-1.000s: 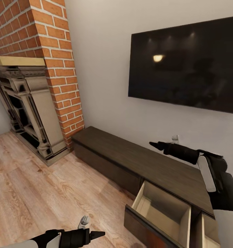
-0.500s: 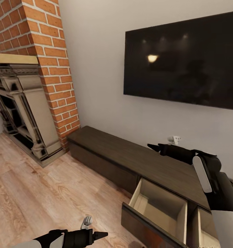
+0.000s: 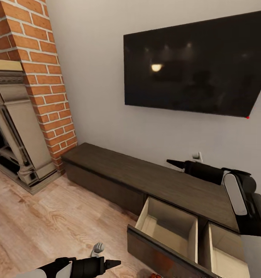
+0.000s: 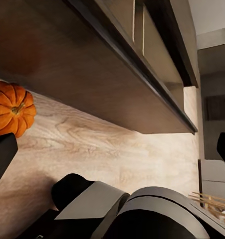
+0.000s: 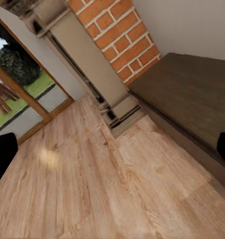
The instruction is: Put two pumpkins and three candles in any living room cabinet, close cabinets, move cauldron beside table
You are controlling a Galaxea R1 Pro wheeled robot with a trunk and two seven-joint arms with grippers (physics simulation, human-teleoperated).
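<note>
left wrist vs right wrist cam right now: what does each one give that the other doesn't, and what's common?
Left wrist: a pumpkin on the wood floor, beside the dark front of the cabinet, plus pale insides of open drawers. Right wrist: the brick column, the fireplace surround and a glass door with greenery outside. Both: the wood floor and the dark cabinet.

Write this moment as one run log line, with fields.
cabinet: two drawers open | pumpkin: on floor beside cabinet | left pincer: empty | right pincer: over cabinet top
</note>
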